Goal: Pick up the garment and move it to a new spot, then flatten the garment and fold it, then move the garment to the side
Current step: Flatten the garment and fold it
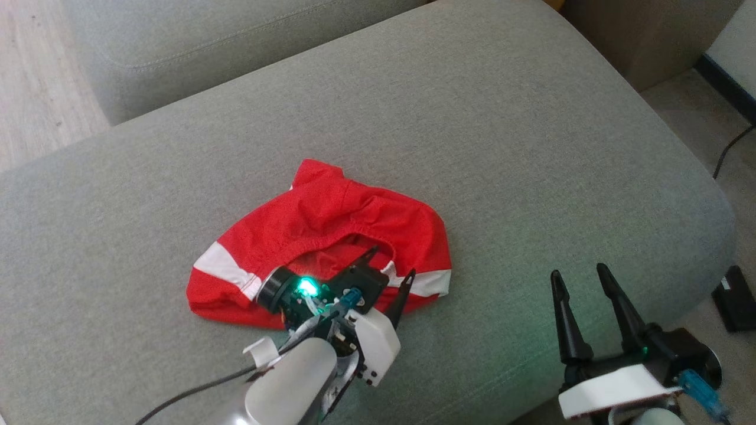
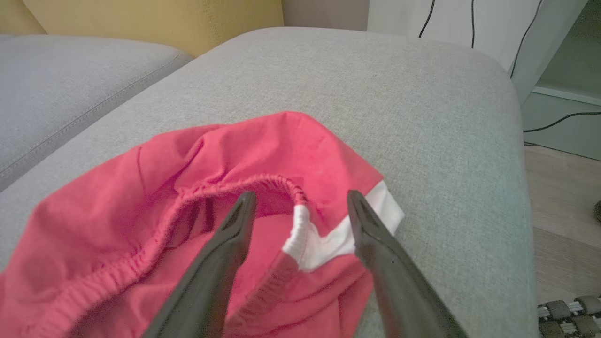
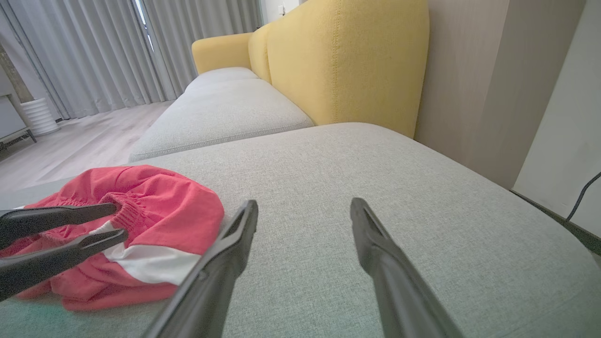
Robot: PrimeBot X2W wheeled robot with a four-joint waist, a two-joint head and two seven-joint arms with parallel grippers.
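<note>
1. 1 red garment (image 1: pixel 319 230) lies crumpled on the big grey seat cushion (image 1: pixel 502 147), about mid-width and toward the near side.
2. 2 white bands show on it: 1 at its left end (image 1: pixel 224 265) and 1 at its right end (image 1: pixel 428 283).
3. The left jaws are over the garment's near edge, spread open and gripping nothing.
4. In the left wrist view, their 2 dark fingers (image 2: pixel 225 253) straddle the gathered elastic waistband (image 2: pixel 274 180), right where red elastic meets a white seam.
5. I cannot tell whether those tips touch the cloth.
6. The right jaws are spread wide too, and empty.
7. Their 2 fingers (image 1: pixel 566 319) are over bare cushion near its front edge, well apart from the garment and to its right.
8. In the right wrist view, the garment (image 3: pixel 155 206) sits low on the left, and the left arm's 2 fingers (image 3: pixel 61 216) point into its folds.
9. There are at least 3 grey cushions in all, with the second cushion (image 1: pixel 207 53) beyond a seam.
10. 1 yellow backrest (image 3: pixel 347 61) rises behind them.
11. 1 dark cable (image 1: pixel 725 152) trails on the floor at the right.
</note>
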